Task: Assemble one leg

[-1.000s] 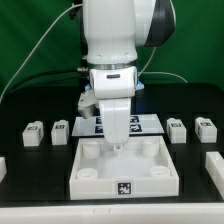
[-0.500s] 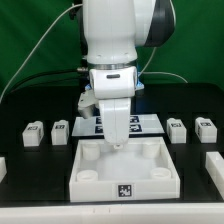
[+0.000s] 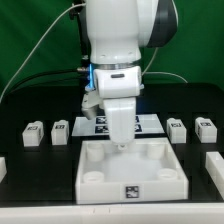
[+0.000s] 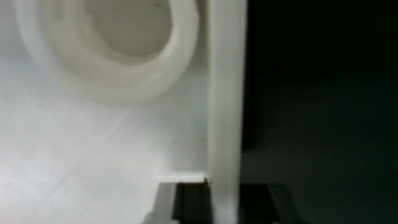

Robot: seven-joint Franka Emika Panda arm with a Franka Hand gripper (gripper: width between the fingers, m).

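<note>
The large white square panel [image 3: 110,183] with round corner sockets lies in front of the arm. My gripper [image 3: 120,146] reaches down onto its far wall. In the wrist view the panel's thin upright wall [image 4: 221,100] runs between my two dark fingertips, and my gripper [image 4: 217,203] is shut on it. One round socket [image 4: 107,40] shows beside the wall. Four small white legs stand on the table, two at the exterior view's left [image 3: 35,132] [image 3: 60,130] and two at the right [image 3: 177,129] [image 3: 205,128]. None is held.
The marker board [image 3: 152,123] lies behind the panel, partly hidden by the arm. White parts poke in at the exterior view's left edge [image 3: 3,165] and right edge [image 3: 214,166]. The table top is black, with a green backdrop behind.
The panel has slid toward the exterior view's right, with my gripper moving along on its far wall. The legs have not moved.
</note>
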